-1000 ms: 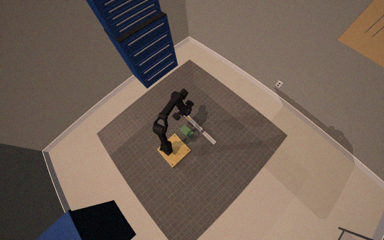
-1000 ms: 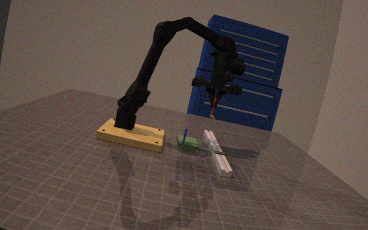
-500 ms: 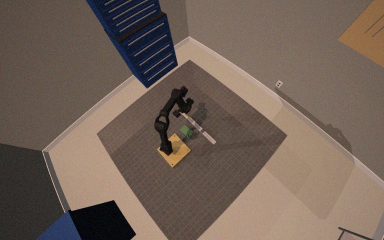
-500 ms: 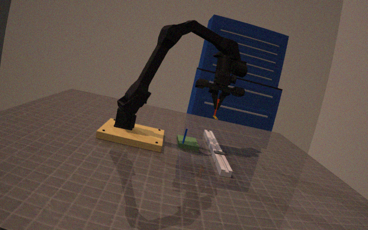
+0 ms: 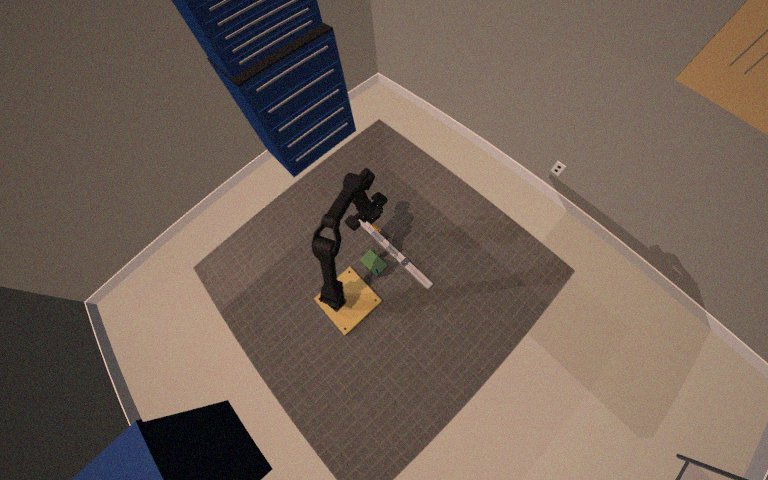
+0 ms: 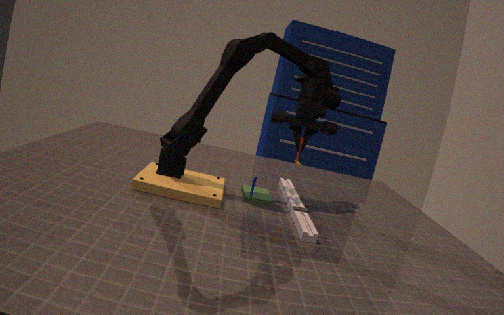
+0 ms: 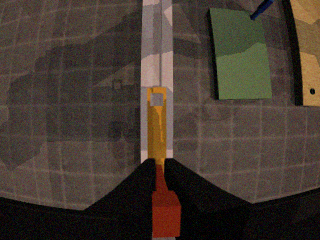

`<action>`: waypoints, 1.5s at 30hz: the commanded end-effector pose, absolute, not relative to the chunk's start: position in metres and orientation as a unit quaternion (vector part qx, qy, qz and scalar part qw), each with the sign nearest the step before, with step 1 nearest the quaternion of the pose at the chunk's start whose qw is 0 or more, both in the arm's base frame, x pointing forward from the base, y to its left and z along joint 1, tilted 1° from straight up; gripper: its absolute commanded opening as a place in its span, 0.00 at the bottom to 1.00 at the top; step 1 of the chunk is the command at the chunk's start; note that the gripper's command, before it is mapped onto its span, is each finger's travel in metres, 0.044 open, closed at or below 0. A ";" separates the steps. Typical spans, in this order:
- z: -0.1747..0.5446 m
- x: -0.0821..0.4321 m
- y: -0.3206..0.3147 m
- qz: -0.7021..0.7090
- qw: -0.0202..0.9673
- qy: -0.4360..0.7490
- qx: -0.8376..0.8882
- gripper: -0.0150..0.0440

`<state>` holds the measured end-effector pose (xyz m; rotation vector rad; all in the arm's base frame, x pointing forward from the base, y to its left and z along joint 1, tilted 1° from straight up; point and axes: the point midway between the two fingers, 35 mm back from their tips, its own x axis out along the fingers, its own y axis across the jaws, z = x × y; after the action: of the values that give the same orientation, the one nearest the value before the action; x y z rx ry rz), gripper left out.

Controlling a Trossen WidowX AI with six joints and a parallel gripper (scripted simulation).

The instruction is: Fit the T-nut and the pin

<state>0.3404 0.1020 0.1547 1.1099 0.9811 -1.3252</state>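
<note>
My gripper (image 6: 300,150) (image 7: 159,167) is shut on the orange handle (image 6: 301,142) (image 7: 166,217) of the T-nut. The brass T-nut (image 6: 298,162) (image 7: 157,130) hangs below the fingertips, in the air above the far end of the rail. In the wrist view it lines up over the aluminum rail (image 5: 419,274) (image 6: 306,226) (image 7: 151,65). The dark bracket (image 5: 403,261) (image 6: 300,209) sits across the rail; its hole is too small to make out. The blue pin (image 5: 377,271) (image 6: 253,186) (image 7: 262,9) stands leaning in the green tray (image 5: 370,260) (image 6: 260,192) (image 7: 242,75).
The arm stands on a yellow base board (image 5: 359,308) (image 6: 193,187) (image 7: 307,60) beside the green tray. The tray lies between that board and the rail. All stand on a grey tiled surface (image 5: 396,362) (image 6: 111,230). A blue drawer cabinet (image 5: 305,107) (image 6: 334,148) is behind.
</note>
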 end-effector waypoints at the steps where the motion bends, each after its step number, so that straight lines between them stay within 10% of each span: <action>1: 0.151 0.341 0.104 -0.562 0.543 0.413 0.467 0.00; 45: 0.147 0.338 0.108 -0.530 0.582 0.368 0.495 0.00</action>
<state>0.3387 0.1081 0.1469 1.1486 0.8726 -1.2426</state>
